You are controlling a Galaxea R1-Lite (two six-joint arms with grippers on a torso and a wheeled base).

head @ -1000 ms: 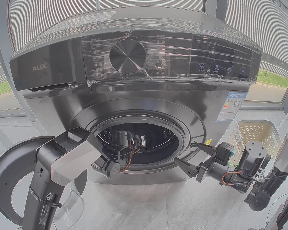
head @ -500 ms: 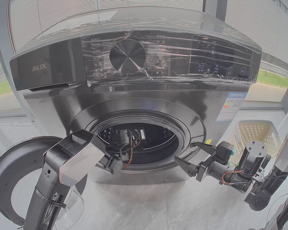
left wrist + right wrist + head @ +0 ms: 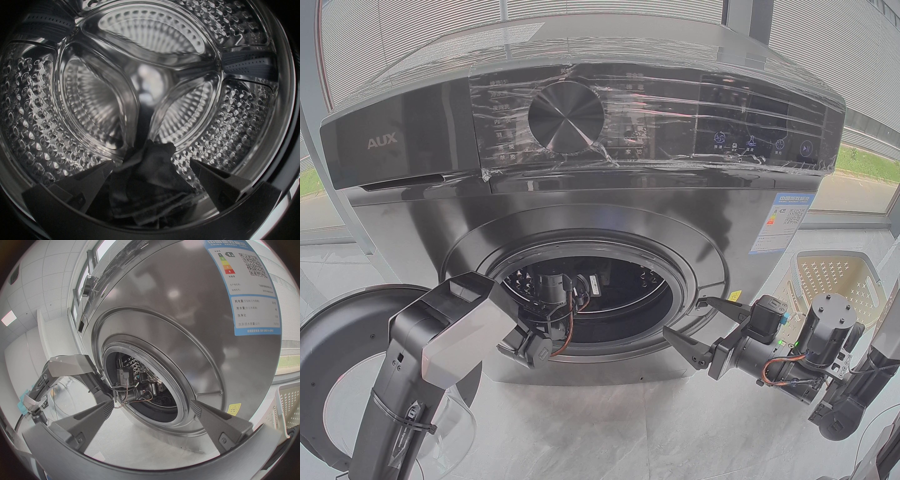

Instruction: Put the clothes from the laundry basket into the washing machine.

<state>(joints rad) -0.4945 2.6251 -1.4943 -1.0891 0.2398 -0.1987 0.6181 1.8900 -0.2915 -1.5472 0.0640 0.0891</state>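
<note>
The right gripper (image 3: pixel 682 317) hangs before the grey front-loading washing machine (image 3: pixel 425 231), fingers spread wide, empty. The left forearm passes through the round door opening. The left gripper (image 3: pixel 150 162), fingers equally wide and holding nothing, is inside the perforated steel drum (image 3: pixel 37 103). A crumpled dark garment (image 3: pixel 150 184) lies on the drum floor beyond its fingertips.

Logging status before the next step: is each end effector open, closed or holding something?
Left end effector: open, empty, inside the drum.
Right end effector: open, empty, outside the washing machine.
</note>
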